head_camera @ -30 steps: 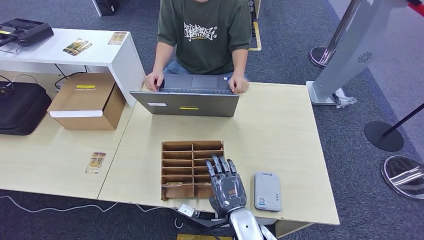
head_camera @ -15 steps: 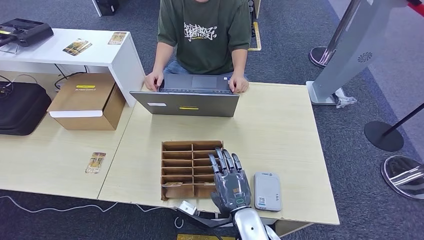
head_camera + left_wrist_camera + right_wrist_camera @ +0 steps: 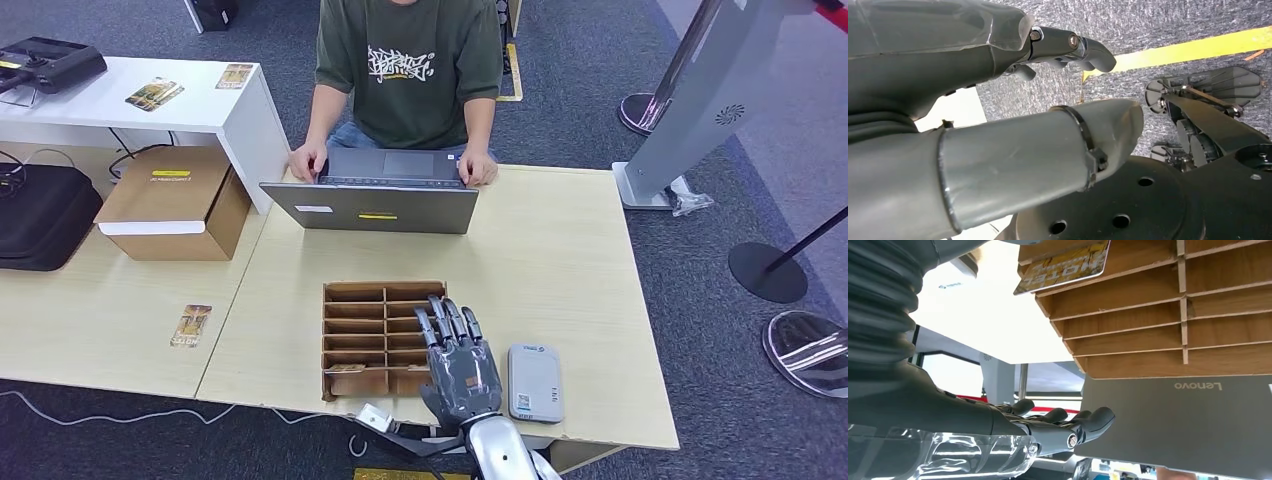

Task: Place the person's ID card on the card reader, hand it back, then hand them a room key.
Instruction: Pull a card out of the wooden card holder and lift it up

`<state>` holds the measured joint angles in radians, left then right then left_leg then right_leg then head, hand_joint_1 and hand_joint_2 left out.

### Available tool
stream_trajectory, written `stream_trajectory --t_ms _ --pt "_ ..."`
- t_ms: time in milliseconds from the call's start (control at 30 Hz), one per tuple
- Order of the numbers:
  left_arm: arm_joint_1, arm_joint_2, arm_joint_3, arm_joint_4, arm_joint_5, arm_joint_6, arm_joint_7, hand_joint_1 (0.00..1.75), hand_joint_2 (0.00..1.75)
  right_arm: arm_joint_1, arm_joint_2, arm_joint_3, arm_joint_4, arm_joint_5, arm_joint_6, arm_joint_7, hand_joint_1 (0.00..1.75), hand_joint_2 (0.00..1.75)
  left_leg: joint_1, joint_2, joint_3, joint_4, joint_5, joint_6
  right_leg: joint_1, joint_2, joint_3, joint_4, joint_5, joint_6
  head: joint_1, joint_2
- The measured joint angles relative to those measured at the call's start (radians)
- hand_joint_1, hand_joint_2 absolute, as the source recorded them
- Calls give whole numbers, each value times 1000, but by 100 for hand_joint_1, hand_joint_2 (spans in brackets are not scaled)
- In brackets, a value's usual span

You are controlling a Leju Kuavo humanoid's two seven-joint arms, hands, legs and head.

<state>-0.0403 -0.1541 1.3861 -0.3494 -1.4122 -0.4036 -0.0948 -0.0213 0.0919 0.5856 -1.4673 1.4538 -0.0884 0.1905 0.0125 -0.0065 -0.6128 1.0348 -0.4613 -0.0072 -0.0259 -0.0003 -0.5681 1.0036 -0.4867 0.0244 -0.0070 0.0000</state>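
While the right hand (image 3: 460, 370) is hovering flat, fingers extended and holding nothing, the room key (image 3: 344, 368) (thin, stiff, light, probably slick) is lying at nine o'clock in the wooden organizer (image 3: 383, 291); pinching its exposed edge looks best.

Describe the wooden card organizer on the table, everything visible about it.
The wooden organizer is a flat brown tray of thin boards, lying on the light table near its front edge, divided into two columns of shallow slots. A yellow hotel card sits in each front slot. The right hand hovers over its right front corner.
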Motion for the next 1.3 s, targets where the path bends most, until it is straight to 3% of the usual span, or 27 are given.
stream_trajectory --t_ms 1300 --pt "1 0 21 -6 -3 -6 1 0 0 -6 3 0 68 -36 8 7 0 175 0 0 0 0 0 0 0 0 0 0 0 0 0 0"
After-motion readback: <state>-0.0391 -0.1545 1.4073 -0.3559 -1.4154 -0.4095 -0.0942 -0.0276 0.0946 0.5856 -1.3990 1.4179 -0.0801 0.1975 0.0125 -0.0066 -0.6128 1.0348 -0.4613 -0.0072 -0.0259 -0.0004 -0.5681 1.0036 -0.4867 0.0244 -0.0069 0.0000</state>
